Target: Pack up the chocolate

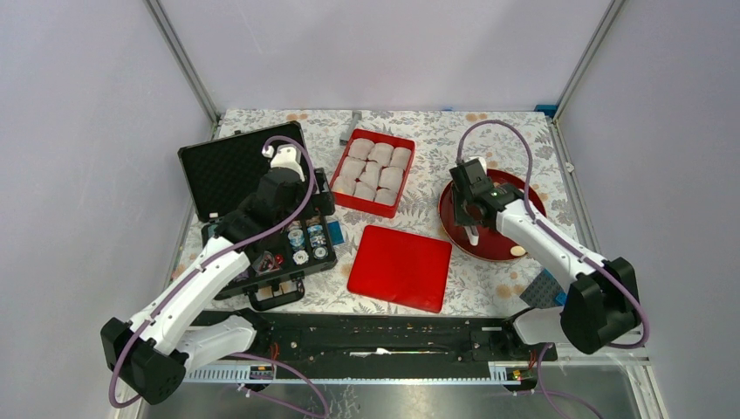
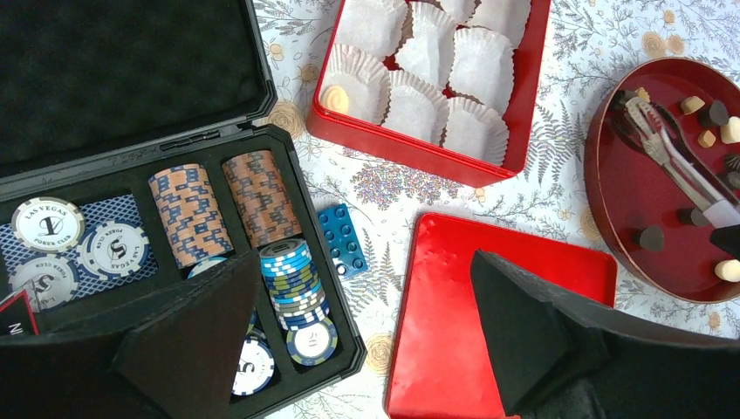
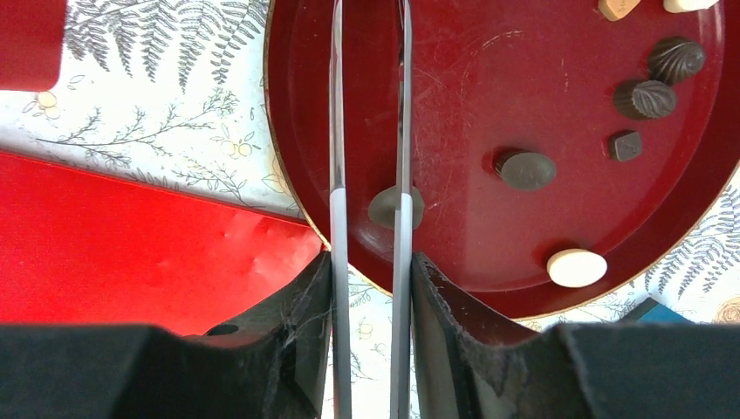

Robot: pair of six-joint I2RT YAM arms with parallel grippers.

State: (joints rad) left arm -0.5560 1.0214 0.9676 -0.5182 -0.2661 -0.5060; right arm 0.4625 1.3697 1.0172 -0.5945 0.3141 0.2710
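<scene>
Several chocolate pieces (image 3: 526, 170), dark and pale, lie loose on the round dark-red plate (image 3: 454, 96). My right gripper (image 3: 371, 262) is shut on metal tongs (image 3: 339, 131) whose two arms reach out over the plate. One dark chocolate (image 3: 382, 209) lies on the plate partly under the right tong arm. The tong tips run out of the wrist view. The red box (image 2: 524, 113) holds white paper cups, one with a pale chocolate (image 2: 335, 99) in it. My left gripper (image 2: 366, 279) hangs open and empty above the case corner and the lid.
An open black case (image 1: 240, 188) of striped chips (image 2: 292, 279) stands at the left. The red box lid (image 1: 400, 267) lies flat in front of the box. A blue brick (image 2: 342, 237) lies between case and lid.
</scene>
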